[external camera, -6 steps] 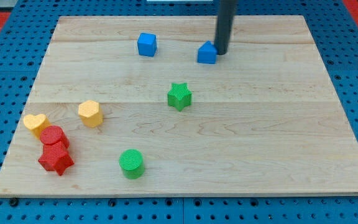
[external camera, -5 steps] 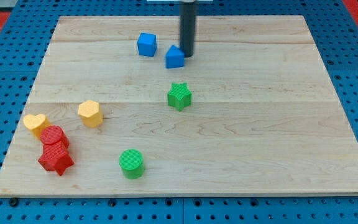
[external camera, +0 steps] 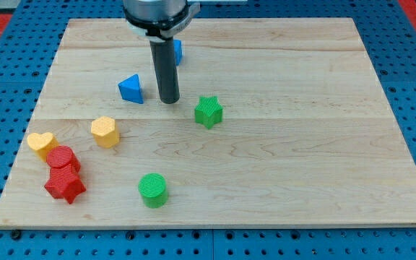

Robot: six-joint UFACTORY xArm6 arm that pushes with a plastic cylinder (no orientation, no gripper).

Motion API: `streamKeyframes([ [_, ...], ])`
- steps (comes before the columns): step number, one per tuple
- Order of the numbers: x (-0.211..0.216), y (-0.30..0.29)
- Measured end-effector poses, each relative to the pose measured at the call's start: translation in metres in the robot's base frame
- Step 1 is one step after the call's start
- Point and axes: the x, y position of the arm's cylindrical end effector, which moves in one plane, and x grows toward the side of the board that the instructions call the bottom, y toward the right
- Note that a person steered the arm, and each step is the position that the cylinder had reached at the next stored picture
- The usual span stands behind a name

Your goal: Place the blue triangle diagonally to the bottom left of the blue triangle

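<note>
**Tip sitting right of the blue triangle, upper-middle of the surface**

No gripper is showing on this rig for you, so there is nothing released, clenched or grasping to report; the arm is ending in a dark rod. My tip (external camera: pixel 168 101) is resting on the surface (external camera: pixel 323 159), just to the view's right of the blue triangle (external camera: pixel 131 89), with a small gap between them, so you are not seeing contact. The blue triangle is lying in the upper-middle part of the surface, left of centre, apex pointing up. You are also getting a blue block (external camera: pixel 178 50) behind the rod, toward the view's top; the rod is covering most of it, so its shape is not readable. The blue triangle is sitting down and to the view's left of that block. The green star (external camera: pixel 209 112) is lying near the tip, to the view's right and slightly lower. The yellow hexagon (external camera: pixel 105 131) is sitting below and left of the triangle, apart from it. At the view's left edge the yellow heart (external camera: pixel 40 144) is lying just beside the red cylinder (external camera: pixel 63 159), which is touching the red star (external camera: pixel 65 185) below it. The green cylinder (external camera: pixel 152 189) is standing alone near the view's bottom.
</note>
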Motion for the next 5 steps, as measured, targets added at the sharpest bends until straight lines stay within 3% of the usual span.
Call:
streamKeyframes([
  [1,-0.012,-0.075],
  [2,-0.027,-0.076],
  [4,-0.072,0.130],
  [5,-0.126,0.107],
])
